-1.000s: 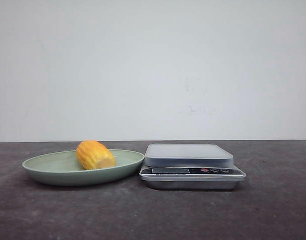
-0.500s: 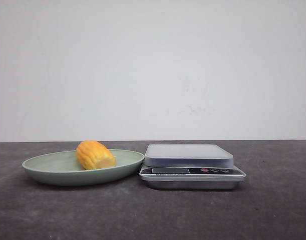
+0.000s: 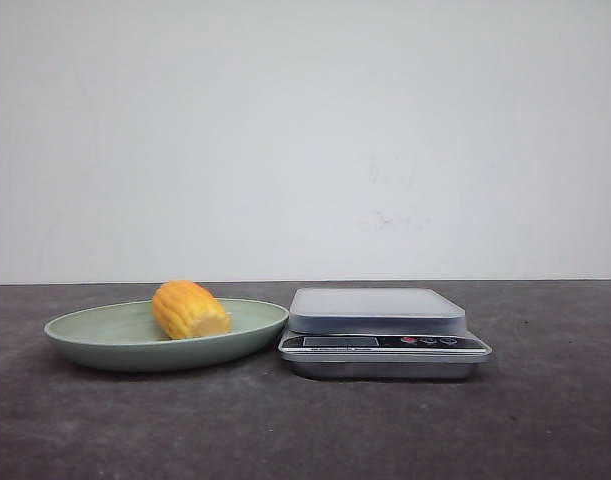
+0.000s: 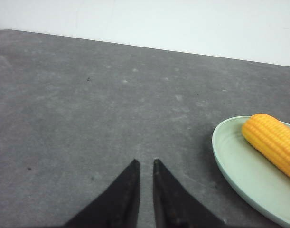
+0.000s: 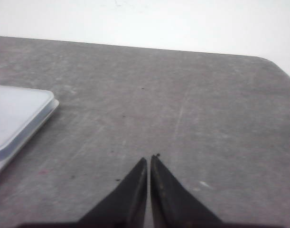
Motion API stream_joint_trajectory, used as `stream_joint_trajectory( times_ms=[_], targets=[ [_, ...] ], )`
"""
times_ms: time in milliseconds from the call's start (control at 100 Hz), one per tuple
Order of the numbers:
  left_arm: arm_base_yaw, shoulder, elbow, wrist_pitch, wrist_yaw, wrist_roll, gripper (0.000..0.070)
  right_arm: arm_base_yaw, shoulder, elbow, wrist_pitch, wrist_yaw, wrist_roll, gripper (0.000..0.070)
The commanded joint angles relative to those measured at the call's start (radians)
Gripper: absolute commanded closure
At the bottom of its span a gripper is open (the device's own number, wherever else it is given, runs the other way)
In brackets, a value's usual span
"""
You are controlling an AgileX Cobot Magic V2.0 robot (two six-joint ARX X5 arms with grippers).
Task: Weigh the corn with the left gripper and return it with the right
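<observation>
The corn [image 3: 190, 310], a short yellow-orange cob, lies on a pale green plate [image 3: 95, 330] at the left of the table. A silver kitchen scale [image 3: 377, 308] stands just right of the plate, with nothing on its platform. Neither gripper shows in the front view. In the left wrist view my left gripper [image 4: 145, 162] hangs over bare table, its fingers almost together and empty, with the corn [image 4: 273, 142] and the plate [image 4: 235, 166] off to one side. My right gripper [image 5: 149, 157] is shut and empty over bare table beside the scale's corner [image 5: 16, 114].
The table is dark grey, with a white wall behind it. The table's rounded far corner [image 5: 273, 61] shows in the right wrist view. The scale's display and buttons [image 3: 385, 342] face the front.
</observation>
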Motion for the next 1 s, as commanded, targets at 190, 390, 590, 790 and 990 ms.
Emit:
stream_joint_trajectory(
  times_ms=[190,390,590,790,990],
  targets=[
    [-0.003,-0.001,-0.018,0.041,0.001,-0.05,0.0682,0.001,-0.002,-0.003,0.043,0.018,0.119,0.069],
    [-0.003,0.005,0.019,0.017,0.054,-0.262,0.0685,0.001,-0.001,0.018,0.043,-0.05,0.325,0.0697],
    [-0.003,0.111,0.212,-0.088,0.098,-0.314,0.0685,0.004,0.052,0.214,-0.004,-0.056,0.381,0.0697],
    [-0.003,0.286,0.465,-0.088,0.153,-0.293,0.0675,0.004,0.16,0.452,-0.075,-0.047,0.362,0.0693],
    [-0.003,0.39,0.643,-0.111,0.207,-0.279,0.0298,0.004,0.176,0.576,-0.1,-0.048,0.361,0.0286]
  ],
)
